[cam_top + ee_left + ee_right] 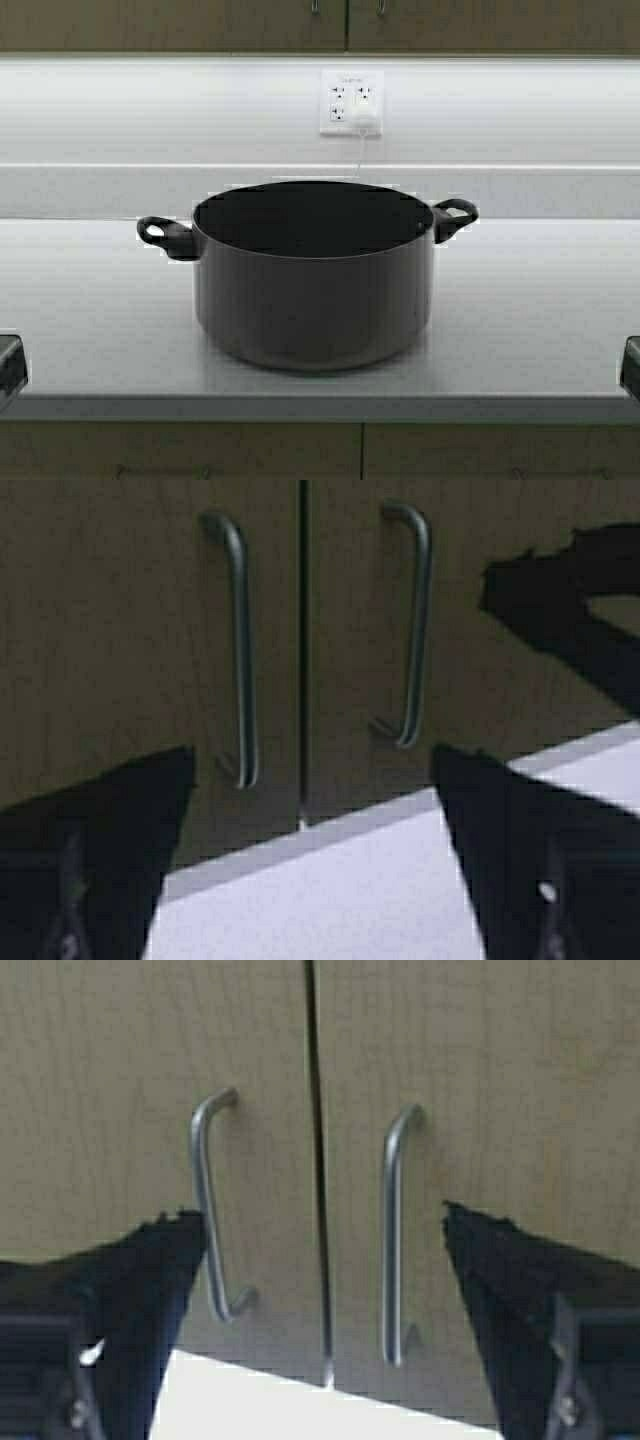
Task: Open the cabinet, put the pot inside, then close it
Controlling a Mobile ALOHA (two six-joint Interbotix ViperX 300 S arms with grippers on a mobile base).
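The pot [315, 290], wide, dark grey and lidless with two black loop handles, stands upright in the middle of the pale countertop [530, 310]. The cabinet [200, 25] hangs above it with both doors shut. Its two metal handles show in the left wrist view [240, 650] and in the right wrist view [392, 1230]. My left gripper [310, 770] is open and empty, raised at the counter's front left edge [8, 368]. My right gripper [320, 1220] is open and empty, raised at the front right edge [631, 366]. Both face the cabinet doors.
A white wall outlet [351, 102] with a plug and cord sits on the backsplash behind the pot. Base cabinets [180, 450] lie under the counter's front edge. A dark shape [560, 610] crosses the edge of the left wrist view; I cannot tell what it is.
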